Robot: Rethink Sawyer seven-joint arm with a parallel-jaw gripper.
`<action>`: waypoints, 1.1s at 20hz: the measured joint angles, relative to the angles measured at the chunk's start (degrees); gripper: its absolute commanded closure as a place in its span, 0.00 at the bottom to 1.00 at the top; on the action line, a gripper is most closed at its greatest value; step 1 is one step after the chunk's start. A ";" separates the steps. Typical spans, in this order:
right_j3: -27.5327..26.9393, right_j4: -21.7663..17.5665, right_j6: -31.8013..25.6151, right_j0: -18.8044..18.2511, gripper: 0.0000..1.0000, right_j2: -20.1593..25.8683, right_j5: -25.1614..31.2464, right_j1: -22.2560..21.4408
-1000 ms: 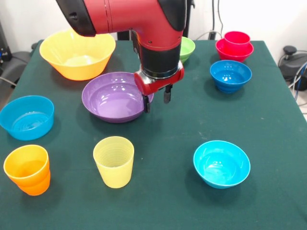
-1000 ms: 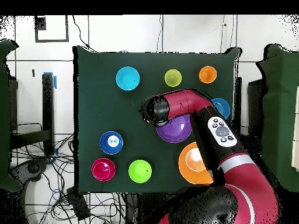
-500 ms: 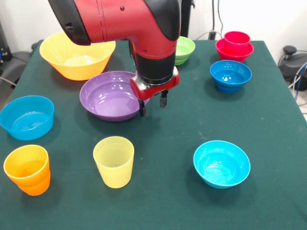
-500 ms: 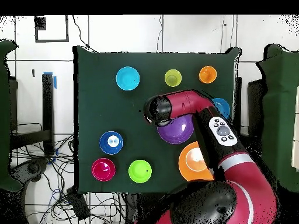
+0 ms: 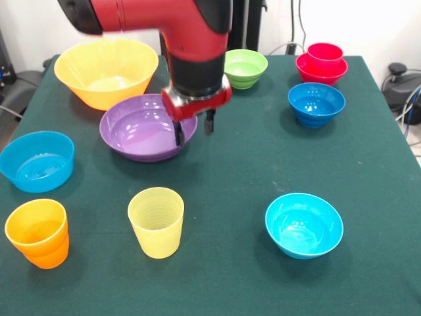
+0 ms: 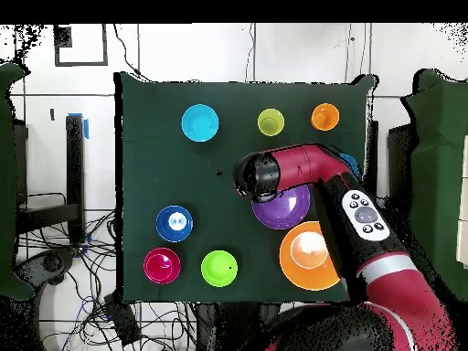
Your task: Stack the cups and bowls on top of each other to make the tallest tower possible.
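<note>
My gripper (image 5: 193, 128) (image 6: 259, 179) is open and hangs at the right rim of the wide purple bowl (image 5: 139, 126) (image 6: 285, 209), one finger inside the rim and one outside. The large yellow-orange bowl (image 5: 105, 74) (image 6: 309, 257) sits just behind the purple one. A red cup (image 5: 325, 52) is nested in a red bowl (image 5: 320, 72) (image 6: 162, 266) at the far right, forming the tower. The pale yellow cup (image 5: 156, 221) (image 6: 271, 122) and the orange cup (image 5: 37, 232) (image 6: 324, 116) stand near the front edge.
A lime green bowl (image 5: 245, 68) (image 6: 219, 268), a dark blue bowl (image 5: 316, 104) (image 6: 174, 223), a cyan bowl (image 5: 303, 224) (image 6: 200, 122) and a light blue bowl (image 5: 36, 160) are spread over the green table (image 5: 250, 164). The arm covers most of the light blue bowl in the overhead view.
The gripper has moved left and towards the back in the front view, and the purple bowl has slid left with it, closer to the yellow-orange bowl.
</note>
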 measured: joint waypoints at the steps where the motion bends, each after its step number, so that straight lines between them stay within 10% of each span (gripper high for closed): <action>1: 0.57 0.24 0.00 -0.13 0.00 0.00 0.02 -0.68; 22: 2.38 1.45 0.00 0.89 0.00 -2.28 0.01 -1.14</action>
